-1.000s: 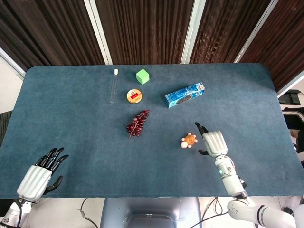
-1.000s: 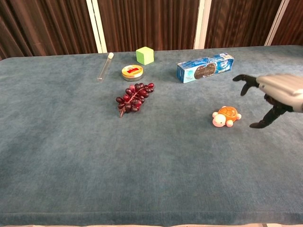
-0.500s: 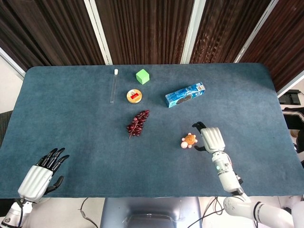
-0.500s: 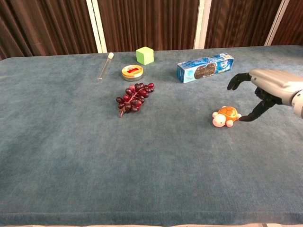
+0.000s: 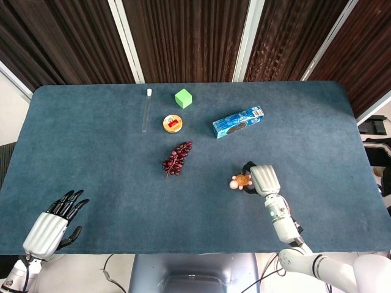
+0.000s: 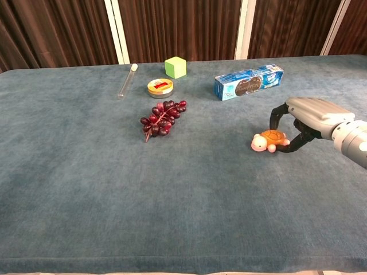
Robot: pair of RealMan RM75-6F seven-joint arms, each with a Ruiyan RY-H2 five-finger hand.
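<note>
Right hand (image 6: 307, 117) fingers (image 6: 277, 117) curl around the toy turtle (image 6: 268, 141), touching it; a firm grasp cannot be told. Turtle sits on the worktop (image 5: 91, 159), below the blue box (image 5: 238, 121). Left hand (image 5: 52, 226) released, fingers spread, at the near-left edge.

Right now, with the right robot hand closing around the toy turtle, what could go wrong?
1. The right robot hand has fingers curled at the toy turtle; the turtle is small and rounded, so it may squirt out sideways.
2. The fingertips sit low to the blue table cloth and could drag or snag on it.
3. The fingers reach around the turtle from two sides, but if they close unevenly the hand may push the turtle rather than hold it.
</note>
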